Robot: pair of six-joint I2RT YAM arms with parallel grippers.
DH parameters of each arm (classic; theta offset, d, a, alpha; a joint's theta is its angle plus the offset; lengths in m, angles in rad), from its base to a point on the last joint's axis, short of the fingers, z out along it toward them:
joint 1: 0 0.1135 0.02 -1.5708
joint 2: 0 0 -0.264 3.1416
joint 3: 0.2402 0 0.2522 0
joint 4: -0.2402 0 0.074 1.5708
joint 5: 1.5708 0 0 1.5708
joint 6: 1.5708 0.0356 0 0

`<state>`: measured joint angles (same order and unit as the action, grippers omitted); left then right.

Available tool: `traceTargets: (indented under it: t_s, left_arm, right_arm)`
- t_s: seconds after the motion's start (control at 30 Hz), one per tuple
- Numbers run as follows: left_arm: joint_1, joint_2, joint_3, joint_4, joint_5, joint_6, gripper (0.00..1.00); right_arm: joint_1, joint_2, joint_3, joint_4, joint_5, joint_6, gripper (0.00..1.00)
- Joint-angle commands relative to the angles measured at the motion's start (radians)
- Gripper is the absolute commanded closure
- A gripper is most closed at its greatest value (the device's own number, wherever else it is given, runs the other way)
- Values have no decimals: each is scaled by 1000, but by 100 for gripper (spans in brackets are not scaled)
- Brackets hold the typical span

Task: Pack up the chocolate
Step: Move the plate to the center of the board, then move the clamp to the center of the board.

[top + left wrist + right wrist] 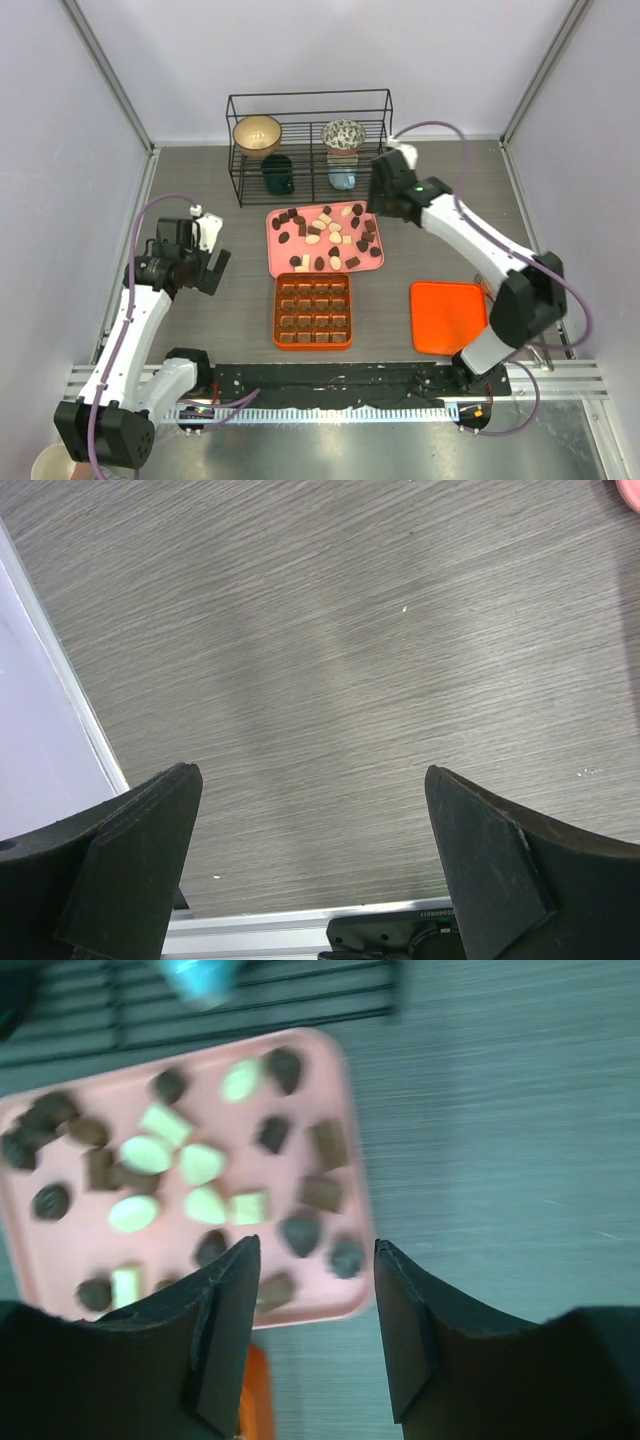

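Observation:
Many small chocolate pieces [325, 232], dark brown, tan and cream-white, lie loose on a pink tray [283, 262] at the table's middle. They also show, blurred, in the right wrist view [205, 1205] on the pink tray [60, 1250]. An orange gridded box [312, 311] in front of the tray has empty cells. My right gripper [380, 200] is open and empty, hovering over the tray's far right corner, with its jaws [315, 1250] apart above the tray's edge. My left gripper [205, 272] is open and empty over bare table left of the tray [312, 780].
An orange lid [448, 317] lies flat at the front right. A black wire rack [310, 145] at the back holds two bowls and two cups. The box's orange edge [250, 1400] shows beside my right fingers. A pink tray corner [630, 490] shows at the left wrist view's top right.

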<state>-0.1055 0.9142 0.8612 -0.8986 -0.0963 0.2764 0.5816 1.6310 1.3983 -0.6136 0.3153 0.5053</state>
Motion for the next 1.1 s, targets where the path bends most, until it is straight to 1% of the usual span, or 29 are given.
traceTargets:
  t_s: [0.0,0.07,0.13,0.2,0.23,0.33,0.43,0.5,0.53,0.57,0.63,0.73,0.77,0.8,0.87,0.93,1.07]
  left_arm:
    - [7,20,45,12,29,23,0]
    - [9,23,55,9,35,24,0]
    - [9,22,59,10,47,32,0]
    - [10,28,58,20,59,30,0]
    - [10,37,52,26,63,32,0]
    - [10,83,42,76,84,32,0]
    - [9,147,64,128,136,23,0]
    - [9,227,94,170,174,12,0]
    - [9,254,107,179,187,9,0]
    - [7,315,119,200,204,3,0]
    - [6,380,156,220,245,-6,0]
    - [-13,503,202,268,263,-6,0]
    - [-16,531,216,292,260,-5,0]
    - [-22,585,238,302,263,0,0]
    - [-37,632,265,320,262,1,0]
    - [-52,681,297,331,268,1,0]
    - [-82,724,317,362,254,14,0]
  right_arm:
    - [-67,-85,-73,-235,68,-10,45]
    - [-109,-120,-142,-276,108,22,45]
    - [-186,-195,-236,-287,113,29,45]
    - [-250,-238,-286,-291,113,12,45]
    - [-314,-272,-317,-298,105,1,45]
    - [-389,-310,-347,-328,99,-42,45]
    - [-420,-322,-341,-354,91,-62,45]
    - [-440,-316,-331,-370,97,-73,45]
    - [-440,-307,-311,-386,129,-80,44]
    - [-443,-300,-306,-405,145,-79,44]
    - [-460,-295,-303,-414,134,-80,44]
    - [-502,-273,-305,-436,143,-70,43]
    - [-514,-269,-305,-440,136,-68,39]
    - [-544,-257,-303,-445,136,-67,39]
    - [-569,-234,-305,-443,136,-68,38]
    - [-626,-183,-298,-442,107,-70,38]
    - [-657,-108,-280,-436,102,-73,39]
